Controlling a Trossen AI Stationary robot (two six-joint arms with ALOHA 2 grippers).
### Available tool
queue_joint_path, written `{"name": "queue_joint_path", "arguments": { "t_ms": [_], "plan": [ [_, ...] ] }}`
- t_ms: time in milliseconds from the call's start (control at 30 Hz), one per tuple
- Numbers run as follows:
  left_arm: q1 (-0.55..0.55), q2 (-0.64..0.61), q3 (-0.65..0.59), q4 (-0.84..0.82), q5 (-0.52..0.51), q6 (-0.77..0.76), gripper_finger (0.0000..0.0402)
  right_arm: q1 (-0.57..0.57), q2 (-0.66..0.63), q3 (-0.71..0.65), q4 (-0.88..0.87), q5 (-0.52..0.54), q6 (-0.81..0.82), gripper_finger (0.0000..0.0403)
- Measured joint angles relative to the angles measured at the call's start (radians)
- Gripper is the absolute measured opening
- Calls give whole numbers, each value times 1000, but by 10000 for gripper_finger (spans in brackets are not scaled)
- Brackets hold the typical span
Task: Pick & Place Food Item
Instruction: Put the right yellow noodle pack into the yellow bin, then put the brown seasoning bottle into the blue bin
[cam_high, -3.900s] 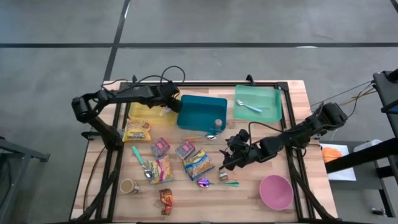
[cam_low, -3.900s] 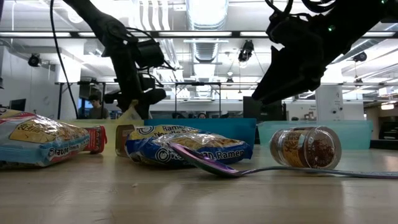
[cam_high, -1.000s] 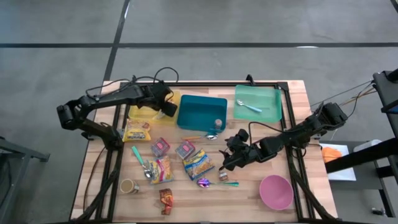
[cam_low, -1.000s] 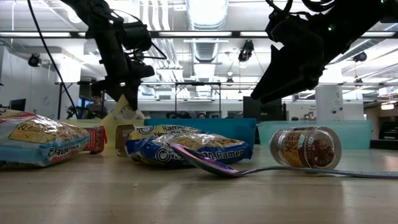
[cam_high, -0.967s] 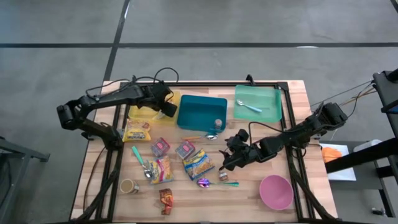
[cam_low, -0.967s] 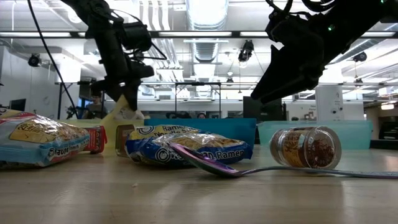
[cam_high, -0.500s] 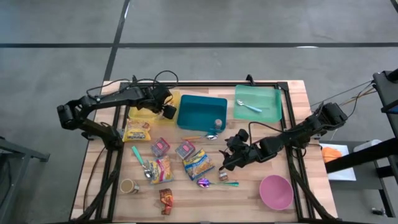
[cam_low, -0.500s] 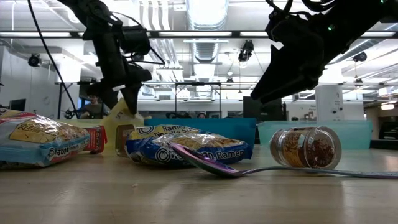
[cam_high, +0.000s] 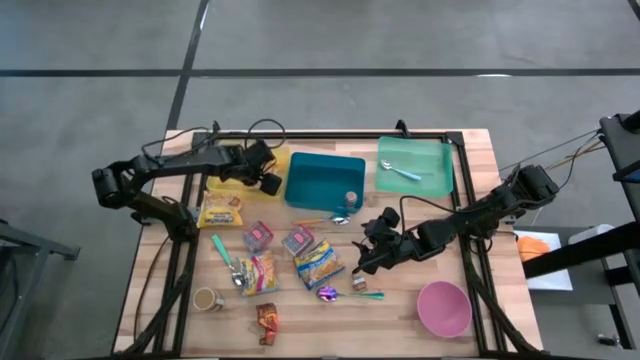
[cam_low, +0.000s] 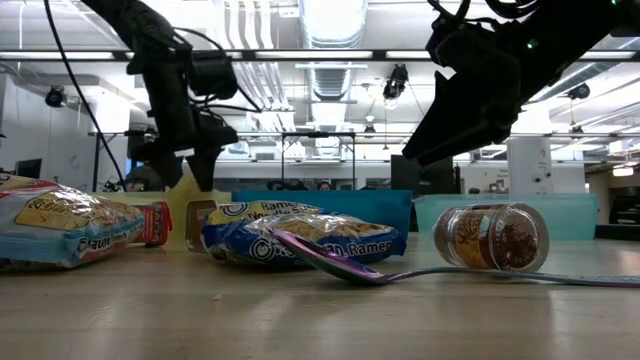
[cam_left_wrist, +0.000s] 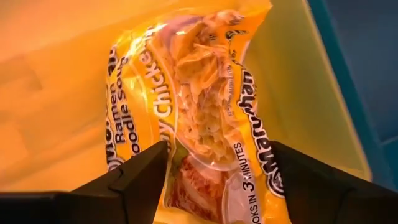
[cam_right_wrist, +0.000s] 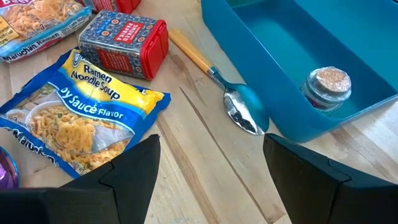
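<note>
An orange-yellow ramen packet (cam_left_wrist: 199, 112) lies in the yellow bin (cam_high: 225, 183) at the table's far left, one end propped against the bin's wall (cam_left_wrist: 298, 93). My left gripper (cam_left_wrist: 217, 165) hangs open just above it, pointing steeply down. Its fingers stand on either side of the packet's near end, and no touch shows. In the low view the packet's tip (cam_low: 186, 185) pokes up under that gripper (cam_low: 195, 160). My right gripper (cam_high: 363, 262) waits open above mid-table beside a blue soy-sauce ramen packet (cam_right_wrist: 68, 124).
A teal bin (cam_high: 325, 180) holding a small jar (cam_right_wrist: 326, 87) stands right of the yellow bin, with a spoon (cam_right_wrist: 230, 102) in front. A green tray (cam_high: 415, 165) sits far right and a pink bowl (cam_high: 444, 307) near right. Packets, small boxes and a cup (cam_high: 207, 298) lie across the middle.
My left gripper has moved a little over the yellow bin and opened, letting go of the ramen packet. The packet hung below the fingers a second ago; it now rests in the bin. My right arm has kept still.
</note>
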Motion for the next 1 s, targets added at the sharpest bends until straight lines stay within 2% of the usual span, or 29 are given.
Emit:
{"name": "queue_joint_path", "arguments": {
  "t_ms": [267, 633, 833, 1000],
  "plan": [
    [-12, 0, -11, -28, -37, 7, 285, -2, 0, 0, 0, 0, -3, 283],
    [-19, 0, 23, -26, -37, 13, 285, -2, 0, 0, -1, 0, -6, 283],
    [-54, 0, 88, -128, -38, 52, 285, -2, 0, 0, -1, 0, 0, 283],
    [-125, -2, 129, -225, -46, 53, 285, -2, 0, 0, -1, -3, 0, 283]
  ]
}}
